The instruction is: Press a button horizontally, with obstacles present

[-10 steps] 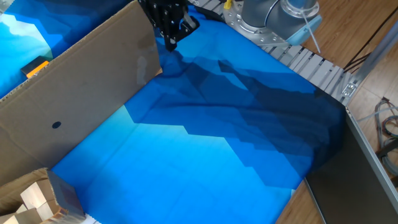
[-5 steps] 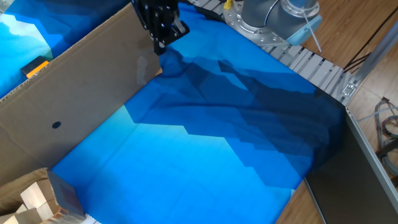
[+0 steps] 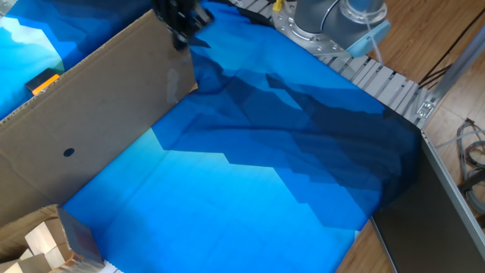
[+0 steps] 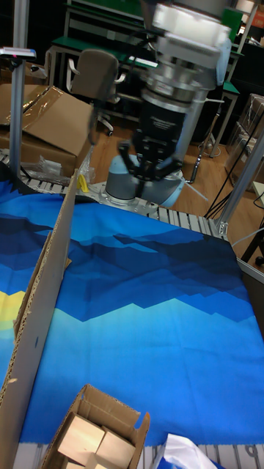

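Note:
The button (image 3: pixel 44 82), a small orange-yellow block with a black part, sits on the blue cloth at the far left, behind the cardboard. The obstacle is a large brown cardboard sheet (image 3: pixel 98 121) standing on edge, with a tiny dark hole (image 3: pixel 69 152). In the tall fixed view the cardboard sheet (image 4: pixel 45 293) shows edge-on and hides the button. My gripper (image 3: pixel 179 39) hangs blurred over the sheet's far top corner, well to the right of the button. From the front, the gripper (image 4: pixel 150 174) points down above the cloth. The blur hides any gap between the fingertips.
Pale wooden blocks (image 3: pixel 44 241) lie in an open cardboard box (image 4: pixel 95 432) at the near left corner. The arm's grey base (image 3: pixel 333 23) stands at the back on a slatted rail (image 3: pixel 379 80). Cables lie on the floor at right.
The gripper has moved left and toward the back, from just right of the cardboard's far corner to above that corner. Nothing else moved.

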Robot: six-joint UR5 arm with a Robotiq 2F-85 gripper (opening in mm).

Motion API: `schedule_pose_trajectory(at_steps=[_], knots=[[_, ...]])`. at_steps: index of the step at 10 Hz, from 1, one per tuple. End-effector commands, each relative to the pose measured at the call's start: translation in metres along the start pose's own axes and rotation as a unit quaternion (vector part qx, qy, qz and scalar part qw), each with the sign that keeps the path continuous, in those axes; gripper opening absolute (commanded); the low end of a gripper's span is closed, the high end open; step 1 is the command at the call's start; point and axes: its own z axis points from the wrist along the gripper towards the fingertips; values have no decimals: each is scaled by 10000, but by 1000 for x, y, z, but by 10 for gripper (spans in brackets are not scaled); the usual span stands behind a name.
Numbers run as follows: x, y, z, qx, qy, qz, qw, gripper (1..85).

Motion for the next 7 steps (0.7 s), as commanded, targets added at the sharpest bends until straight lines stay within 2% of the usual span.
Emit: schedule_pose_trajectory(at_steps=[1,2,4,6,7], knots=[[-1,-58,0,40,56,-365,9993,10],[-4,-75,3,93,60,-496,9987,10],[-7,-91,15,156,14,-660,9977,10],[-6,-96,21,106,-28,-697,9975,10],[-3,-90,21,-13,25,-647,9979,10]])
